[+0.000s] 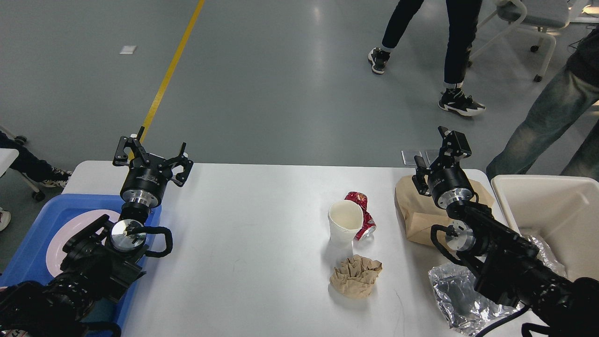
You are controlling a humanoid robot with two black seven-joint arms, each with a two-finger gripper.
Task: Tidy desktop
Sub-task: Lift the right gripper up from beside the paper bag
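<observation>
The white desktop (252, 234) fills the middle of the head view. On its right half stand a white paper cup (345, 221), a crushed red can (361, 215) behind it, a crumpled brown paper wad (355, 276), a brown paper bag (423, 213) and crumpled foil (456, 292). My left gripper (150, 152) is open and empty above the desktop's far left corner. My right gripper (442, 152) is open and empty above the brown bag's far end.
A blue tray (35, 234) holding a pink plate (70, 234) sits at the left edge. A cream bin (552, 210) with foil inside stands at the right edge. People walk and stand on the grey floor beyond the table.
</observation>
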